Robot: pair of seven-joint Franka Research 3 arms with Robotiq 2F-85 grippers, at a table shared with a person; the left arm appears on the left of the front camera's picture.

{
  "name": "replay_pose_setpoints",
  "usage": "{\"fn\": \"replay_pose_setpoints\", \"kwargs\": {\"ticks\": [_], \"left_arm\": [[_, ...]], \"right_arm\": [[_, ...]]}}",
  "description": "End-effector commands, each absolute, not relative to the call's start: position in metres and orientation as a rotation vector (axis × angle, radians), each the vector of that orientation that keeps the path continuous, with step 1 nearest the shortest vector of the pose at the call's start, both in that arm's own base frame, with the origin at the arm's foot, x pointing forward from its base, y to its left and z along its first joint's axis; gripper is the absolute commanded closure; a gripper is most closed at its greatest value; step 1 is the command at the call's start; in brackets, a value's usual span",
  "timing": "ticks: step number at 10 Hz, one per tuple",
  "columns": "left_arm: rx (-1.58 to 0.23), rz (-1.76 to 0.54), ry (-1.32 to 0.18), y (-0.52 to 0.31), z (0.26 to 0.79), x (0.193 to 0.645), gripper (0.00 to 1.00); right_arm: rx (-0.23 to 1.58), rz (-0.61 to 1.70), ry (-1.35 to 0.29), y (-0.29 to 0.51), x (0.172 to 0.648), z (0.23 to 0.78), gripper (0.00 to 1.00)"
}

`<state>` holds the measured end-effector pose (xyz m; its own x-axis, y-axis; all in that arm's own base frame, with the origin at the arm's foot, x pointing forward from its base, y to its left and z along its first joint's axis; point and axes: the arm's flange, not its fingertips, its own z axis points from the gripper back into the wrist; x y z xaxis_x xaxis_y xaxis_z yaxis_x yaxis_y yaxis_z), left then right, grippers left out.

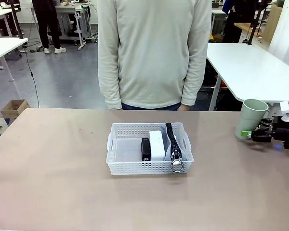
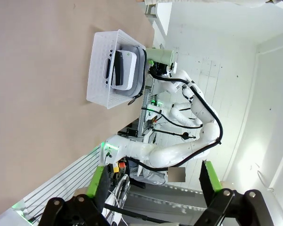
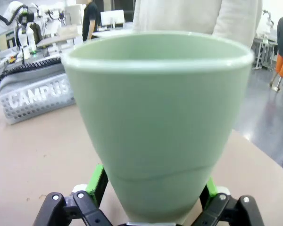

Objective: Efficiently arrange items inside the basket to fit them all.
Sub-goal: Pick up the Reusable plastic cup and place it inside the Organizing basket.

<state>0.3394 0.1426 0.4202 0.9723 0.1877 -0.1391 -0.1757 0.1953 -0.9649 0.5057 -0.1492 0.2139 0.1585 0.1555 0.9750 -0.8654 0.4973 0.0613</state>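
The right gripper, jaws wide, straddles the upright pale green plastic cup (left gripper gapes idle too).

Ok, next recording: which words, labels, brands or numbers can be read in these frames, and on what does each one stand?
"CAMPUS": pale capitals on the grey fabric zip pouch, read through the perforated wall of the shallow white plastic basket in the right wrist view.
Small black stapler: no print that can be read.
White rounded block: a small mark shows in the left wrist view, too small to read.
Pale green plastic cup: no text.
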Motion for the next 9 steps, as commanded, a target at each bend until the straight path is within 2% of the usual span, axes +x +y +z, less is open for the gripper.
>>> {"fn": "replay_pose_setpoints", "kwargs": {"ticks": [1,3,9], "left_arm": [[-1.344,0.250,-0.010,0.143,0.421,0.337,0.00],[-1.344,0.250,-0.010,0.143,0.421,0.337,0.00],[-1.344,0.250,-0.010,0.143,0.421,0.337,0.00]], "right_arm": [[0.786,0.822,-1.244,-0.154,0.508,0.222,0.00],[0.862,0.824,-1.260,-0.155,0.509,0.234,0.00],[0.872,0.759,-1.288,-0.157,0.516,0.244,0.00]]}}
